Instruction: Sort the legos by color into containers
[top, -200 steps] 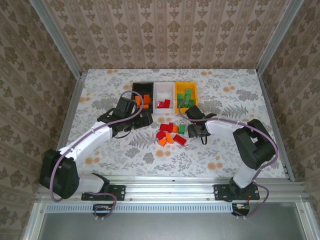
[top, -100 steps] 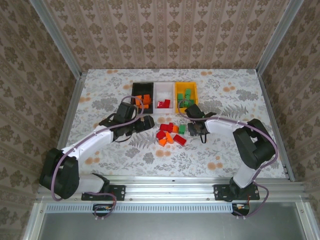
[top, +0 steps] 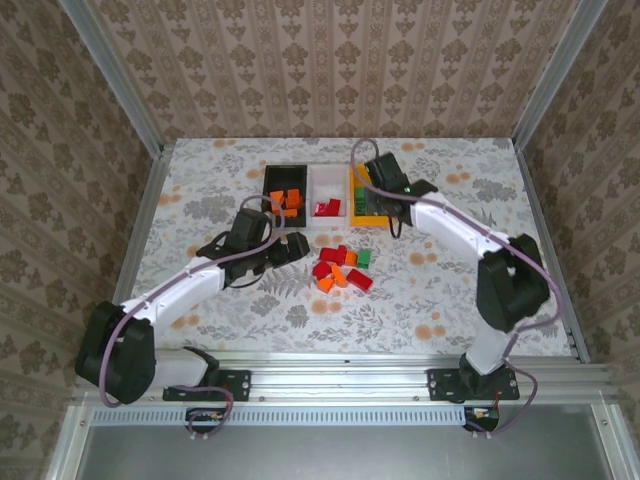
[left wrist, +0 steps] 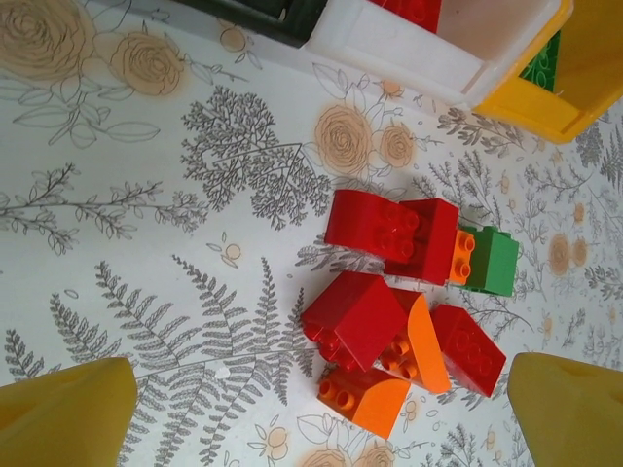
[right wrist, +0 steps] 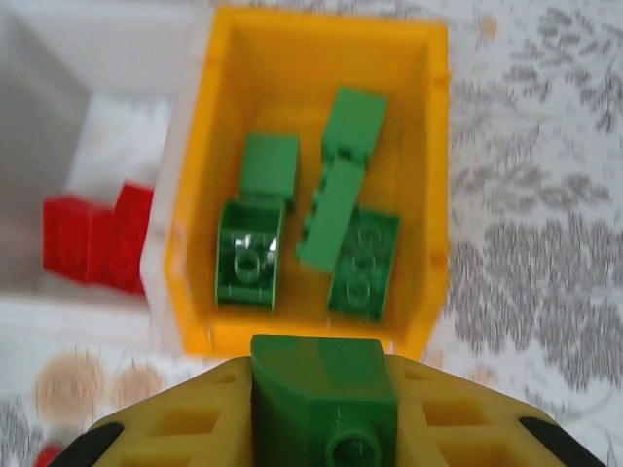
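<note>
If the right pincer [right wrist: 323,428] lets go now, the green brick [right wrist: 321,375] should fall into the yellow bin [right wrist: 185,243], because it seems to hang over the inside of that bin. The pincer is clamped on this 1 brick, which is small and glossy with a sloped top. The left pincer [left wrist: 321,409] stands wide apart to the left of the loose pile [left wrist: 399,292].

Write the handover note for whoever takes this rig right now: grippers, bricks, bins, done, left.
Left gripper: open, left of the loose pile on the table.
Right gripper: shut on a green brick, at the yellow bin.
Done: greens in yellow bin, reds in white bin, oranges in black bin.
Left: drop the held brick; sort the pile's reds, oranges and one green.
</note>
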